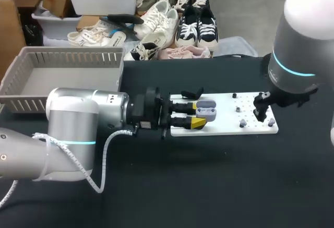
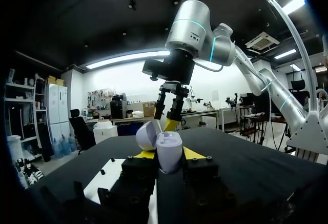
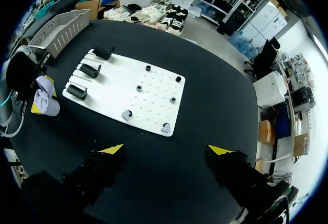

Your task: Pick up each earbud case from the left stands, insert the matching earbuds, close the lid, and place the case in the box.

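A pale lavender earbud case (image 1: 206, 108) with its lid swung open sits between the yellow tips of my left gripper (image 1: 198, 115), which is shut on it above the left part of the white board (image 1: 224, 129). In the left wrist view the case (image 2: 168, 149) stands upright between the fingers. Two lavender earbuds (image 3: 126, 115) (image 3: 165, 127) rest on the board's near edge. My right gripper (image 3: 166, 149) hangs open high above the board's right end (image 1: 261, 112), holding nothing. Black stands (image 3: 89, 70) line the board's left side.
A grey slatted box (image 1: 31, 63) stands at the table's back left. Small dark pegs (image 3: 148, 68) dot the board. The table around the board is black cloth (image 1: 209, 186).
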`<state>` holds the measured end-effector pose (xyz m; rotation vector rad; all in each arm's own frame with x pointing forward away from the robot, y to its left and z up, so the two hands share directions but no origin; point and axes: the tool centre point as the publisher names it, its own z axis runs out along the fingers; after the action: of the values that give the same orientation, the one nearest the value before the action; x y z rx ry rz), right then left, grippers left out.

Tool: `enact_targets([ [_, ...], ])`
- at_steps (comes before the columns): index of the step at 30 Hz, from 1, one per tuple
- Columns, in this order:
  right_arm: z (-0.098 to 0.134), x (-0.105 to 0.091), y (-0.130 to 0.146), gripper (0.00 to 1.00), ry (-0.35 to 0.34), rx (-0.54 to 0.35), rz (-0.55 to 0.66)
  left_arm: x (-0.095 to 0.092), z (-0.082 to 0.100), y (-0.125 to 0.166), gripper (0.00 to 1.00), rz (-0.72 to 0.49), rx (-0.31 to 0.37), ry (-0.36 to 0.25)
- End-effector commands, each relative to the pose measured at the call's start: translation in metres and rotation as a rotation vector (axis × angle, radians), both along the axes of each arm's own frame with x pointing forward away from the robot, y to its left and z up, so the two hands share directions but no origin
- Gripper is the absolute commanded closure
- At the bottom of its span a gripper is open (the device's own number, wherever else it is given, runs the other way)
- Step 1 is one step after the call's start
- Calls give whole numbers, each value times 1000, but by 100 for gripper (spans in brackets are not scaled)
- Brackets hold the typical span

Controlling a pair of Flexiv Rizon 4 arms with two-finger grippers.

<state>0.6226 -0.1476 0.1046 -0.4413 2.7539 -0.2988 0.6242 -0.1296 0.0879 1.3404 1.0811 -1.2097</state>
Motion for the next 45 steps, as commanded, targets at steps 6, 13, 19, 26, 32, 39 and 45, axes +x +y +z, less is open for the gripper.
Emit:
enact_targets([
  [6,-13,11,5,0,20,-2,-16,0,0,0,100,2,-1,-1],
  [13,-34,16,8,7,68,5,-4,0,0,0,100,2,-1,-1],
  [19,-44,18,7,18,88,-8,6,0,0,0,100,2,-1,-1],
  [26,-50,22,4,42,93,-12,2,0,0,0,100,2,-1,-1],
  [32,-56,24,1,51,102,-18,-3,0,0,0,100,2,-1,-1],
  [39,-65,24,-3,53,114,-32,-8,0,0,0,100,2,-1,-1],
  [45,-68,26,-4,54,118,-38,-8,0,0,0,100,2,-1,-1],
])
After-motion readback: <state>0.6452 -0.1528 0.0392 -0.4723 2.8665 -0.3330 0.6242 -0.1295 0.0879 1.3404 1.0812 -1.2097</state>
